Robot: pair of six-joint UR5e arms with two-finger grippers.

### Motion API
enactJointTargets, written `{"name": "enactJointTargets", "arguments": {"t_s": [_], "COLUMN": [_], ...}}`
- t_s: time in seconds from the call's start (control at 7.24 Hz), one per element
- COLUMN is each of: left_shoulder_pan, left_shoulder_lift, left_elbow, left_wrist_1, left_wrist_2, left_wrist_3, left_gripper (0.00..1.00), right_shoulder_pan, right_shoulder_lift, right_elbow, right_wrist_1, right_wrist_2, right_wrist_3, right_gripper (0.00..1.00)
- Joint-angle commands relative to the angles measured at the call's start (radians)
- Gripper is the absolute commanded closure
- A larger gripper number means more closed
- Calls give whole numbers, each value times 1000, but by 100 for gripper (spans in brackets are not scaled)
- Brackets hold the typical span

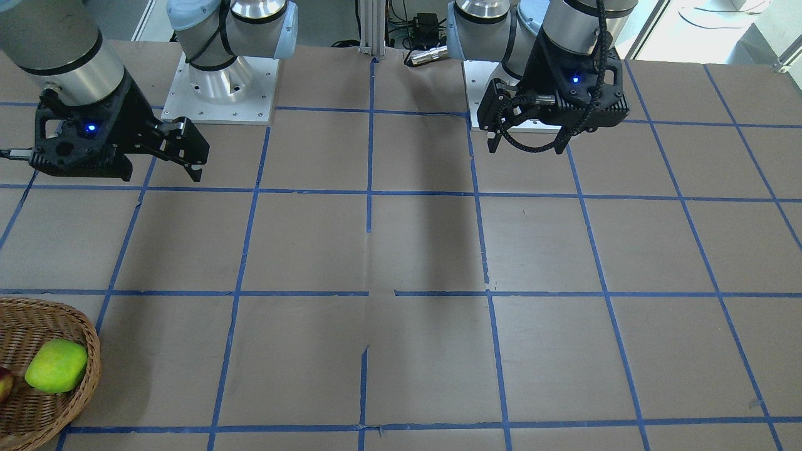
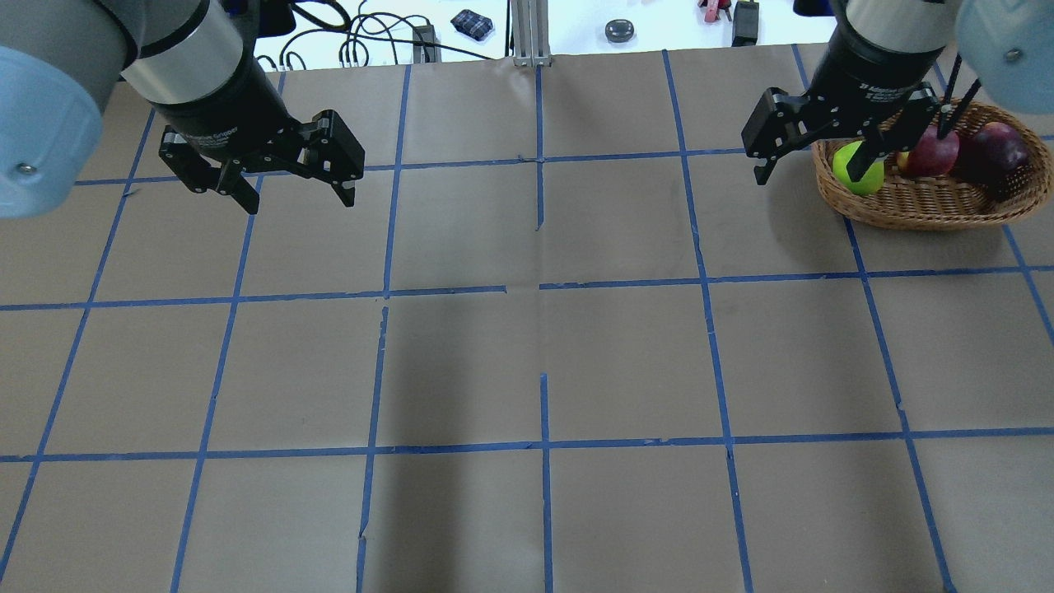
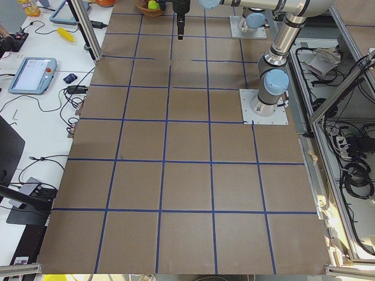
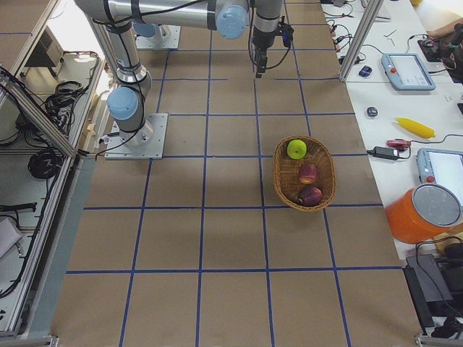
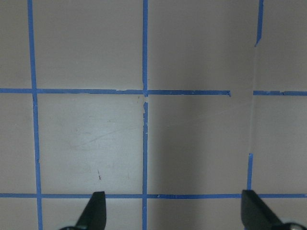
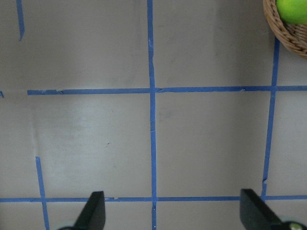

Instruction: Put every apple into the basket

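Note:
The wicker basket [image 2: 922, 206] stands at the far right of the table and holds all three apples: the yellow-green apple [image 2: 848, 173] and two dark red apples [image 2: 935, 152] [image 2: 1000, 147]. The basket [image 4: 281, 177] and its apples also show in the exterior right view. In the front view only the basket's edge [image 1: 88, 351] and the green apple [image 1: 56, 366] show clearly. My right gripper [image 2: 811, 175] hangs open and empty above the table by the basket's left rim, one finger in front of the green apple. My left gripper [image 2: 298, 198] is open and empty, high over the far left.
The table is brown paper with a blue tape grid [image 2: 539, 284]. The right wrist view shows the basket's corner [image 6: 292, 40] at top right. Cables and small devices lie beyond the far edge [image 2: 617, 31]. An orange container [image 4: 419, 213] stands on a side bench.

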Motion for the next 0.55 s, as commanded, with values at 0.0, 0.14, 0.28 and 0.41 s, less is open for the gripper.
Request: {"name": "enactJointTargets", "arguments": {"t_s": [0.0, 0.14, 0.28, 0.41], "left_shoulder_pan": [0, 0, 0, 0], "left_shoulder_lift": [0, 0, 0, -1], "left_elbow": [0, 0, 0, 2], "left_wrist_1": [0, 0, 0, 0], "left_wrist_2": [0, 0, 0, 0], "left_wrist_3": [0, 0, 0, 0], "left_gripper": [0, 0, 0, 0], "right_shoulder_pan": [14, 15, 17, 17], "right_shoulder_lift": [-11, -40, -63, -68], "right_elbow": [24, 23, 26, 26], "right_wrist_1": [4, 42, 44, 44], "right_wrist_2": [-14, -9, -8, -18], "right_wrist_3": [34, 35, 37, 37], "right_gripper": [0, 0, 0, 0]}}
